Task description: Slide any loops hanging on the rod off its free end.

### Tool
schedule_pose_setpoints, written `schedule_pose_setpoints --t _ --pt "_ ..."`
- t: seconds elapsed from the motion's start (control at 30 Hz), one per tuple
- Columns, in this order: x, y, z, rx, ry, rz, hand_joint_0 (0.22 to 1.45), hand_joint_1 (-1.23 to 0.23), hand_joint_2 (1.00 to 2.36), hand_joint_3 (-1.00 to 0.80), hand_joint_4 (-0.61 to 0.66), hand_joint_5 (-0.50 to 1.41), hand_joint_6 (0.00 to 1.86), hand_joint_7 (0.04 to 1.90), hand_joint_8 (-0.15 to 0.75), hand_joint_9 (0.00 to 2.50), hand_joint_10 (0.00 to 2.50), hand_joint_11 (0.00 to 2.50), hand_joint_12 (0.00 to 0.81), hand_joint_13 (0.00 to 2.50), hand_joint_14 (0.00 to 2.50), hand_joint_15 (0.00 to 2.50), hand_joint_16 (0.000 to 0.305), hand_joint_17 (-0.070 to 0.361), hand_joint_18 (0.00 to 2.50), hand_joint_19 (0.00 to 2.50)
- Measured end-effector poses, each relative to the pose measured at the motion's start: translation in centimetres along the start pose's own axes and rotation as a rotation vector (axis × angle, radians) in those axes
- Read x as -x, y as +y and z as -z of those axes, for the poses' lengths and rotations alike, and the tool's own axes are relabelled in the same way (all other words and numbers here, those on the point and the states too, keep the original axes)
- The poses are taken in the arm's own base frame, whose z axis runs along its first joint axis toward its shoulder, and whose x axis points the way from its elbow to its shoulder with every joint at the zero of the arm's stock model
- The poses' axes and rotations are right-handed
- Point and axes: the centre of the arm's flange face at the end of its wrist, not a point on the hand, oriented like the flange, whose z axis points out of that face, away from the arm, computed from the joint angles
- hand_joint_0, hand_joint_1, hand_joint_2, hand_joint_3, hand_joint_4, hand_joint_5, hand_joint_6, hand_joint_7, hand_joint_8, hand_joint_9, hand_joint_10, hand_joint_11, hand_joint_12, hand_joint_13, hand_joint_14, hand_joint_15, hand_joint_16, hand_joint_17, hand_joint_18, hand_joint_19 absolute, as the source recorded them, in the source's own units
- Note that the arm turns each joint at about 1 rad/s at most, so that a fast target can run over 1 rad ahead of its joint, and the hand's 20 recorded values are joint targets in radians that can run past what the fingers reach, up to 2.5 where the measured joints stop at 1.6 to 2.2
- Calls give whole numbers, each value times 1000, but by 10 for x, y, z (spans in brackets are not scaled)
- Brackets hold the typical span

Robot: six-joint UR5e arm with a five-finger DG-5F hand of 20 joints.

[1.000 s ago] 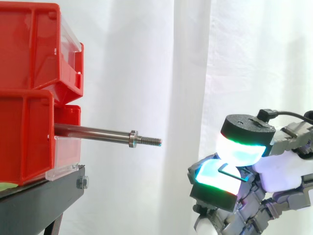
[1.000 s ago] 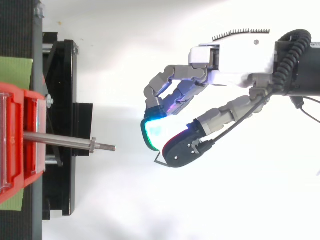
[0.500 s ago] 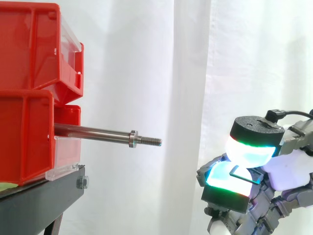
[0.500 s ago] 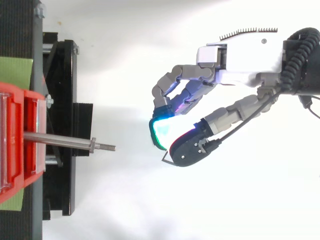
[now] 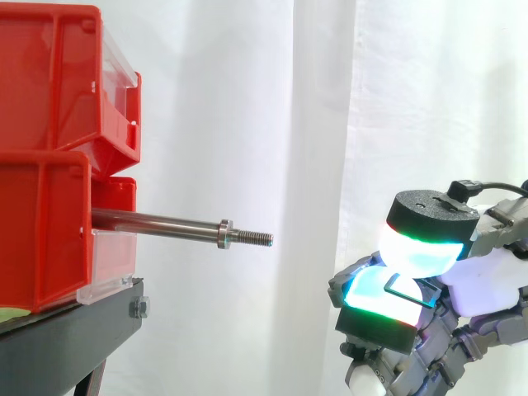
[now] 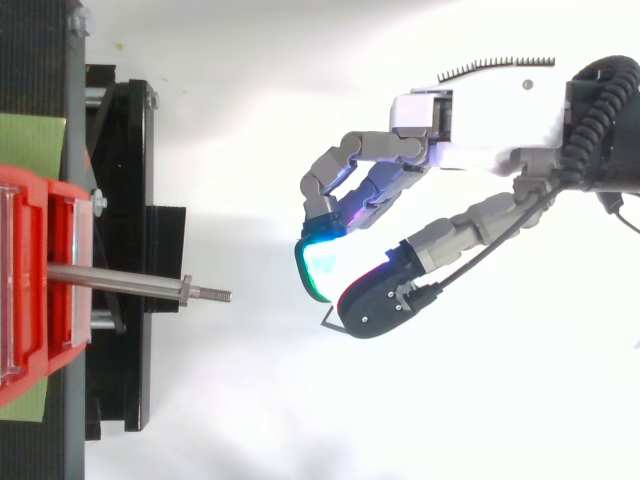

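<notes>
1. The rod [image 5: 157, 223] juts level from the red bins [image 5: 49, 165] on the black stand [image 5: 66, 338]. It looks bare: nothing hangs on the shaft, at the collar [image 5: 224, 234], or on the threaded tip [image 5: 257, 238].
2. The loop [image 6: 328, 323], a thin dark wire shape, is off the rod. The hand [image 6: 470, 125] has it pinched between the thumb and the glowing fingertips [image 5: 375, 301], which are curled in against each other. The hand hangs well apart from the rod's free end and, in the side view, lower than it.
3. Judged from this, the sliding itself looks done; what remains for you is to put the loop somewhere safe.
4. First risk is the grip. The wire is thin and the pads are thick and rounded, with only a corner of the loop poking out in the top view. A quick swing or a slight easing of the fingers could let it twist and slip out.
5. Second risk is the threaded tip, which points straight toward the hand's side of the scene. If you travel back toward the bins at rod height, the protruding wire corner could snag on the threads, or a pad could strike the tip.
6. Third risk is letting go blind — the side view does not show what lies beneath the hand, so a loop dropped here may bounce or roll away.
</notes>
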Motion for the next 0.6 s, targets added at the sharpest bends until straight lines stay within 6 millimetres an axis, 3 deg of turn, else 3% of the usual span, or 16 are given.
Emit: schedule_pose_setpoints --t 0.6 --pt "0 0 0 0 0 0 590 -742 1018 -122 34 -128 908 1121 379 926 7 223 355 740 0 0 53 120 859 92"
